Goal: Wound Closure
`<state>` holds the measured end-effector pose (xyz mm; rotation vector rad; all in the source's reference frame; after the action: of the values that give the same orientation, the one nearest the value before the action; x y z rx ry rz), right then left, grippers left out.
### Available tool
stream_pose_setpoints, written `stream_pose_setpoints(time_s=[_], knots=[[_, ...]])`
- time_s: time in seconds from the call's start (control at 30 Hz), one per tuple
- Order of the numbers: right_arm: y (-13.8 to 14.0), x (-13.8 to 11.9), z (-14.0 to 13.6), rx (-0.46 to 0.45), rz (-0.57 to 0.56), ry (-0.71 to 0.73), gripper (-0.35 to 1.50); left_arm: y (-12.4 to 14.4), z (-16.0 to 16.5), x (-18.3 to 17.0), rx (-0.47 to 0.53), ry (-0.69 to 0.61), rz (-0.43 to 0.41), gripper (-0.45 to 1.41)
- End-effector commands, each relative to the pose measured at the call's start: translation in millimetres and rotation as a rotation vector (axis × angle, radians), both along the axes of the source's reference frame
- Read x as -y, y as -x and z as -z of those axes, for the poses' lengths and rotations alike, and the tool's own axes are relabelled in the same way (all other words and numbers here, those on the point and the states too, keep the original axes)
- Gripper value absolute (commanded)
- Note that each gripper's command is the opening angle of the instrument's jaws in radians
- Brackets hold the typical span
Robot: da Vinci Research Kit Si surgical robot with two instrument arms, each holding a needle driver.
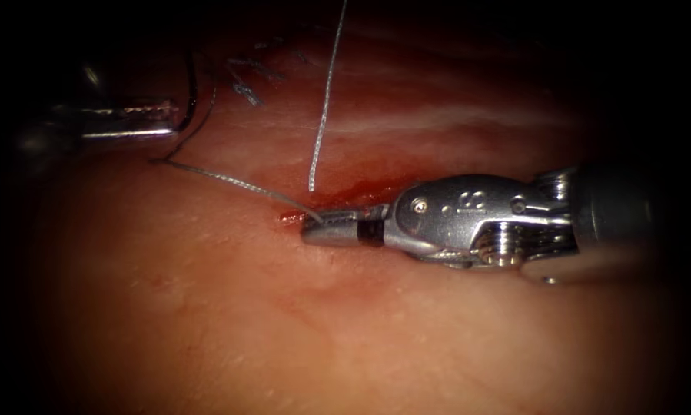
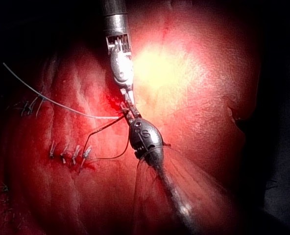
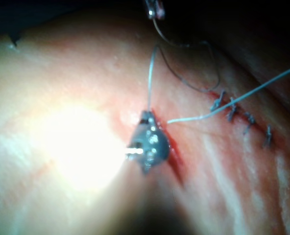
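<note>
Left tool (image 1: 172, 115): far left of the endoscope view, in shadow, lying level with its tip toward the right. Fingers clenched on the needle (image 1: 193, 84), a dark curve rising from the tip; the grip is near one end of the curve. The needle is clear of the tissue. In the right wrist view this tool (image 3: 155, 10) again has the dark wire curving away from its tip.

Thread (image 1: 230, 180): a pale strand runs from near the left tool's tip, down and rightward across the tissue, to the right tool's tip. A second pale strand (image 1: 326, 100) comes down from above and enters the tissue just above the cut.

Earlier stitches (image 1: 247, 91): short dark knotted ends in a row on the tissue, right of the left tool. Also seen in the left wrist view (image 2: 69, 154).

Tissue (image 1: 207, 307): pale pink, smooth, with a cut (image 1: 345, 196) running across it, wet with red fluid (image 1: 360, 192).

Right tool (image 1: 322, 230): enters from the right, lying low against the tissue at the cut. Fingers clenched on the thread where the strand reaches the tip.
</note>
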<state>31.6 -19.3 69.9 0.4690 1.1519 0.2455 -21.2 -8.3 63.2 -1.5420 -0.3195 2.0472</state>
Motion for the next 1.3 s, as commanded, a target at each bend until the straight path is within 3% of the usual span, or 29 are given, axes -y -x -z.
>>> stream_pose_setpoints(time_s=[0.03,0.1,0.3,0.43,0.53,0.6,0.63,0.7,0.9,1.0,1.07,1.3], knots=[[-0.1,1.1,0.7,-0.002,0.016,-0.004,-0.35,0.4,-0.5,0.5,0.002,-0.001,-0.002,-0.45],[0.7,1.9,2.1,-0.005,0.036,-0.002,-0.35,0.5,-0.5,0.5,0.001,-0.001,-0.001,-0.45],[5.4,5.0,9.8,-0.013,0.087,-0.007,-0.35,0.8,-0.5,0.7,0.004,-0.001,-0.004,-0.45],[5.7,5.3,14.1,-0.022,0.093,0.004,-0.35,0.8,-0.5,0.8,0.006,-0.001,-0.006,-0.45],[4.8,5.0,15.0,-0.026,0.09,0.009,-0.35,0.8,-0.5,0.8,0.006,-0.001,-0.007,-0.45],[4.3,4.6,14.8,-0.019,0.066,0.034,0.51,0.8,-0.5,0.8,0.006,-0.001,-0.007,-0.45],[4.2,4.2,14.0,0.004,0.017,0.08,1.2,0.7,-0.5,0.8,0.006,-0.001,-0.007,-0.45],[5.2,3.1,12.1,0.033,-0.046,0.111,1.47,0.7,-0.5,0.8,0.007,-0.001,-0.008,-0.45],[8.4,2.3,9.8,0.034,-0.056,0.125,1.45,0.5,-0.9,0.8,0.007,0.002,-0.01,-0.45],[8.6,2.1,8.6,0.035,-0.055,0.128,1.42,0.5,-1.0,0.9,0.004,0.002,-0.011,-0.45],[7.1,1.6,6.5,0.043,-0.077,0.135,1.39,0.6,-1.1,1.0,0.001,0.002,-0.012,-0.45],[2.6,-0.9,3.5,0.011,-0.145,0.132,1.29,0.7,-1.3,1.2,-0.002,0.009,-0.015,-0.45]])
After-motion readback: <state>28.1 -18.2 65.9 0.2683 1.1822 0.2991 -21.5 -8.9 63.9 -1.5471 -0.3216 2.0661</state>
